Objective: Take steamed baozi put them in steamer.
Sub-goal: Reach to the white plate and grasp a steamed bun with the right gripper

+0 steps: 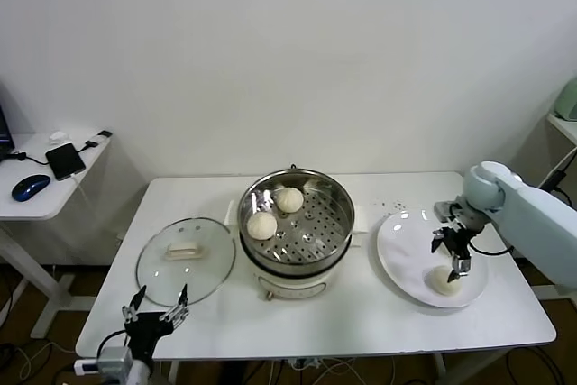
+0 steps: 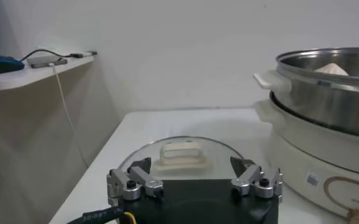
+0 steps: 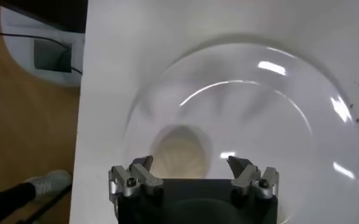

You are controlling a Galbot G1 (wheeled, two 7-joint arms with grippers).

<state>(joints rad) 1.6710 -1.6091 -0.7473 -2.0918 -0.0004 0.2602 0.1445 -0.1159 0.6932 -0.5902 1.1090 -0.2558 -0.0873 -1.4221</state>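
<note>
1. Head view: the steamer point(image 1: 296, 221) stands at the middle of the table point(image 1: 361, 313). Two baozi lie on its perforated tray, one toward the steamer's back wall point(image 1: 288, 198) and one on the side nearest the glass lid point(image 1: 261, 224). A third baozi point(image 1: 444, 280) sits on the white plate point(image 1: 397, 250), which lies beside the steamer on the robot's right. The right gripper point(image 1: 453, 259) hangs just above that bun, jaws apart and pointing down, most likely lined up so they can drop around it. The glass lid point(image 1: 186, 260) lies flat on the steamer's other side, off the pot so the tray is open for loading. The left gripper point(image 1: 155, 307) waits near the table's front edge, just in front of the lid, jaws spread and holding nothing.

2. Left wrist view: the left gripper point(image 2: 194, 178) is open and empty, facing the lid point(image 2: 185, 152) with its white handle. The steamer point(image 2: 325, 91) rises beside the lid, with a bun's top point(image 2: 333, 69) showing over the rim.

3. Right wrist view: the right gripper point(image 3: 192, 176) looks straight down into the plate point(image 3: 277, 109), jaws wide, with the baozi point(image 3: 180, 153) between and below them, not yet gripped.
</note>
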